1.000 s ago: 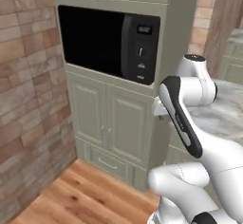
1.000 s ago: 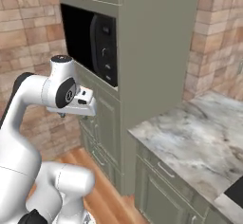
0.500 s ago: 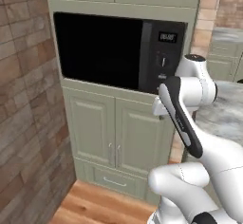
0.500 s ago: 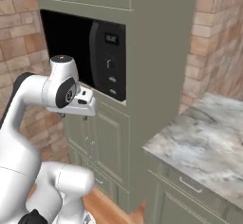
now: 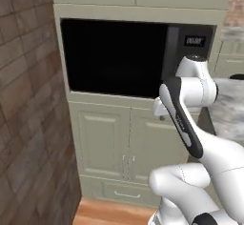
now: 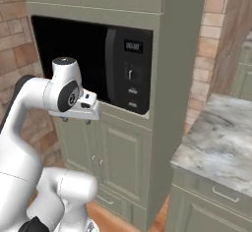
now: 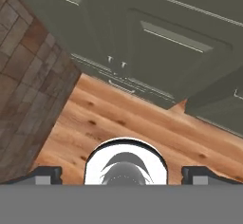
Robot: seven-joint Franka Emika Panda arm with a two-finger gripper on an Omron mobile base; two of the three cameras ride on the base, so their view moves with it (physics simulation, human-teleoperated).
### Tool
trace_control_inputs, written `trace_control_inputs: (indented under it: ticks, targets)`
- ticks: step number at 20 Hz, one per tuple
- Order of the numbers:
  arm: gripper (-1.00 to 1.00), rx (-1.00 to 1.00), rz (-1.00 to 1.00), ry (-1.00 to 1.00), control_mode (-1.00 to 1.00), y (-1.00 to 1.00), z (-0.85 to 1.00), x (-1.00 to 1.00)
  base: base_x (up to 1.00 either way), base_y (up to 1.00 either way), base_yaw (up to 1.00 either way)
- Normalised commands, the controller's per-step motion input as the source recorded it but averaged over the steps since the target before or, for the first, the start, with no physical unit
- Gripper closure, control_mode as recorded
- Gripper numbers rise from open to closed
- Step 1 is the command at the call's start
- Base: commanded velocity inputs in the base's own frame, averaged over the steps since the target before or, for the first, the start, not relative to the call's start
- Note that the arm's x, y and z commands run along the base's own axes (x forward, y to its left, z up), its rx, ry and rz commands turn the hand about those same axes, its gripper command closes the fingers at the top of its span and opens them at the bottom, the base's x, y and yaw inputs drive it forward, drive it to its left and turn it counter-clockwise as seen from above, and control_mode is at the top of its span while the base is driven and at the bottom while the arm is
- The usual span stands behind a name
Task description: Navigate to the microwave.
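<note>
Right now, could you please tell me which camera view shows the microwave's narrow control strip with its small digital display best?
The right base view: the control strip faces the camera unobstructed, display and buttons visible. In the left base view the white arm covers most of the strip, leaving just the display. The hand view looks down at cabinet doors and wood floor.

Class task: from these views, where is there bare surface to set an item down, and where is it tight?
Free: the marble counter right of the green cabinet column. Tight: between the arm's elbow and the microwave.
</note>
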Motion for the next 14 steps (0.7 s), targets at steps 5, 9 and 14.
trace_control_inputs:
  ticks: [5,9,14]
  targets:
    - [-1.00,0.00,0.00,0.00,1.00,0.00,0.00,0.00,0.30,0.49,-0.35]
    - [-1.00,0.00,0.00,0.00,1.00,0.00,0.00,0.00,0.28,0.44,-0.34]
    - [-1.00,0.00,0.00,0.00,1.00,0.00,0.00,0.00,0.29,0.47,-0.33]
